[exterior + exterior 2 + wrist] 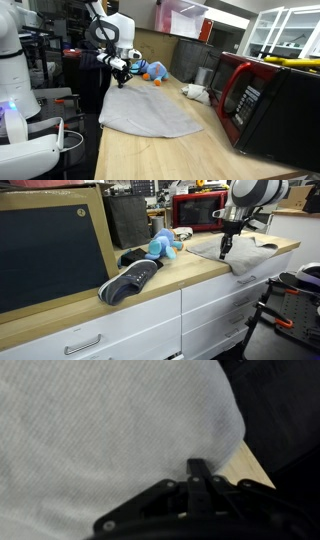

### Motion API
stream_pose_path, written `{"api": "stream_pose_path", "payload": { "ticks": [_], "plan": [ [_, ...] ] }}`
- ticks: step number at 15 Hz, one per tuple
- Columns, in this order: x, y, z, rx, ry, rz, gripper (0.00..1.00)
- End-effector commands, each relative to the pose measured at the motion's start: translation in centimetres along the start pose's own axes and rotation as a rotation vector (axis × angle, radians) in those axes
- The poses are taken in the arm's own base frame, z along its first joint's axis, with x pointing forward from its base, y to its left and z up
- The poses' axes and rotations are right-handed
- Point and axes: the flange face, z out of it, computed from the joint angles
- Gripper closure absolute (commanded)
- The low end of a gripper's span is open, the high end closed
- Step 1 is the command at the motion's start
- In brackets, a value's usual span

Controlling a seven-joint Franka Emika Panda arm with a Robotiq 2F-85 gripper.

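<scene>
Pale wooden countertop (pixel 150 160) — a soft, finely woven grey cloth (pixel 150 108) lies rumpled; gripper (pixel 121 78) closed tight at its edge.

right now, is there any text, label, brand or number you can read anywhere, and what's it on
No text can be read in any view.
On the red microwave, the keypad marks are too small and blurred to read.
On the grey cloth, blue plush toy and dark shoe: no print visible.
</scene>
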Motion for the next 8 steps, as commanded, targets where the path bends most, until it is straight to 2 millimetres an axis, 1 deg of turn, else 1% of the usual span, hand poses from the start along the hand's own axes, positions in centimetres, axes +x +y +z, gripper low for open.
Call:
{"api": "stream_pose_path", "payload": {
  "ticks": [1,3,4,5,6,8],
  "plan": [
    [3.0,-2.8,-0.2,0.054,0.046,0.043,1.00],
    [4.5,-3.3,-1.2,0.090,0.076,0.078,1.00],
    [5.2,-3.0,-2.0,0.108,0.094,0.098,0.74],
    [5.7,-2.3,-2.9,0.121,0.109,0.111,0.73],
    [6.1,-1.7,-3.8,0.133,0.121,0.121,0.68],
    [7.2,0.1,-5.2,0.139,0.161,0.161,0.53]
  ]
}}
